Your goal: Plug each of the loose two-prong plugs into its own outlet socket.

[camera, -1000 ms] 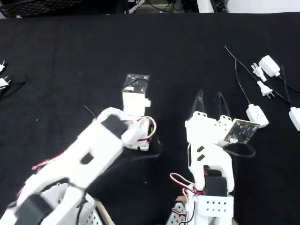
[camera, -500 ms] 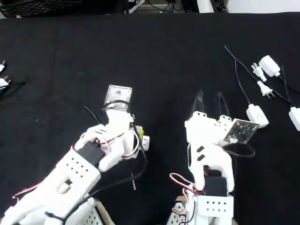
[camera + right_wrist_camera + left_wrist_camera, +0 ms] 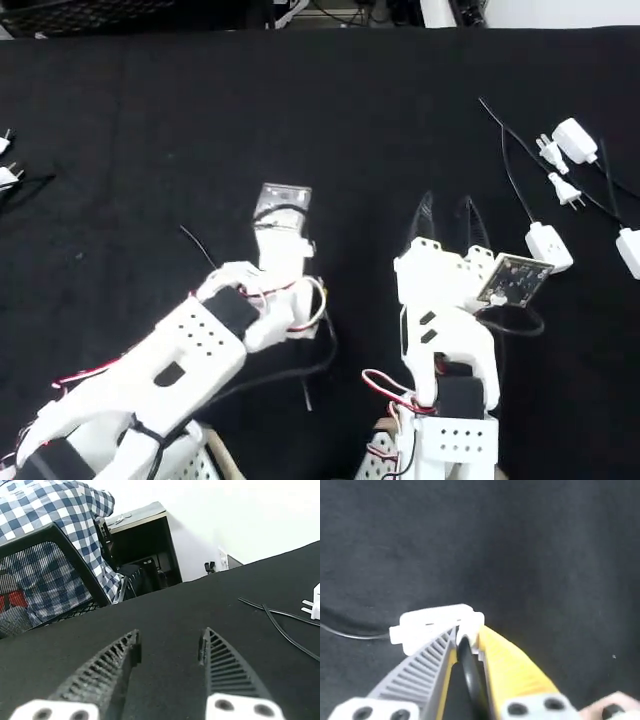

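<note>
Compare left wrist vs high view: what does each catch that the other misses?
Left wrist: the left tool shut on a white cabled block, seen close up. High view: the right tool open, with two-prong plugs and outlet sockets lying toward the table's right edge. Both: the black table cover.

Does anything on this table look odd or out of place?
Nothing looks broken or spilled. The loose plugs and white sockets lie scattered, unplugged, at the right edge of the table; the left gripper clamps a white connector.
</note>
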`<move>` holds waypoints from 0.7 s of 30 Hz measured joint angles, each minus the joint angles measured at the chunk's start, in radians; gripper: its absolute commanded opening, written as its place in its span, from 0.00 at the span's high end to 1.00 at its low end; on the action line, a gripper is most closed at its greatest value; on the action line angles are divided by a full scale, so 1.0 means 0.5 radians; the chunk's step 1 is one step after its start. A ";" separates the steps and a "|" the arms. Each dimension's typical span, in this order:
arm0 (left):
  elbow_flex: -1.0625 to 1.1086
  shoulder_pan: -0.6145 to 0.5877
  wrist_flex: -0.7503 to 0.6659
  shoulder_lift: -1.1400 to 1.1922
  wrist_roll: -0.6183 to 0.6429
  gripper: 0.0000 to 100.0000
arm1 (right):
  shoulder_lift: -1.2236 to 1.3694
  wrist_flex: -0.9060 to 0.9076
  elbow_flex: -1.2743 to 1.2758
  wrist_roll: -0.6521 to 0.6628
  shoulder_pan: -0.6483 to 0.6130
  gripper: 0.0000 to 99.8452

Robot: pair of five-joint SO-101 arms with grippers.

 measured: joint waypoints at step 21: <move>0.034 -0.058 0.003 0.003 -0.230 0.97 | 0.000 0.000 0.000 0.000 -0.003 0.80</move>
